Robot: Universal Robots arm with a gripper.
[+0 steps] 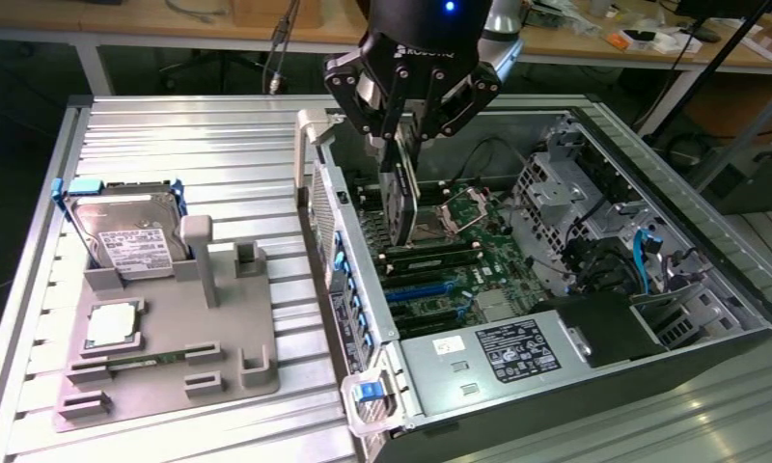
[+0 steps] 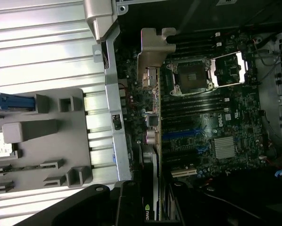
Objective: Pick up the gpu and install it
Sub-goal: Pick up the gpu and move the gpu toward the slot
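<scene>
**Gpu gripped and upright above the open case, not yet seated**

On the exterior view's left, I see a grey parts tray [image 1: 232,333] holding a silver hard drive [image 1: 128,231], a square processor chip [image 1: 112,326] and a narrow memory stick [image 1: 135,362]. The tray has several bare slots, and the gpu is not on it.

Moving right, the computer case [image 1: 328,241] lies open on its side. Above its far left part, my gripper [image 1: 405,138] is clamped partway closed on the top edge of the gpu [image 1: 401,203]. The card hangs upright, with its lower edge still well above the motherboard [image 1: 470,280]. In the wrist view the gpu [image 2: 150,188] runs away from the camera along the case's left wall.

I judge the pick-up done and the install unfinished. The card's edge does not yet touch a slot. Further right are the drive cage [image 1: 554,183] and the power supply [image 1: 515,352].
</scene>
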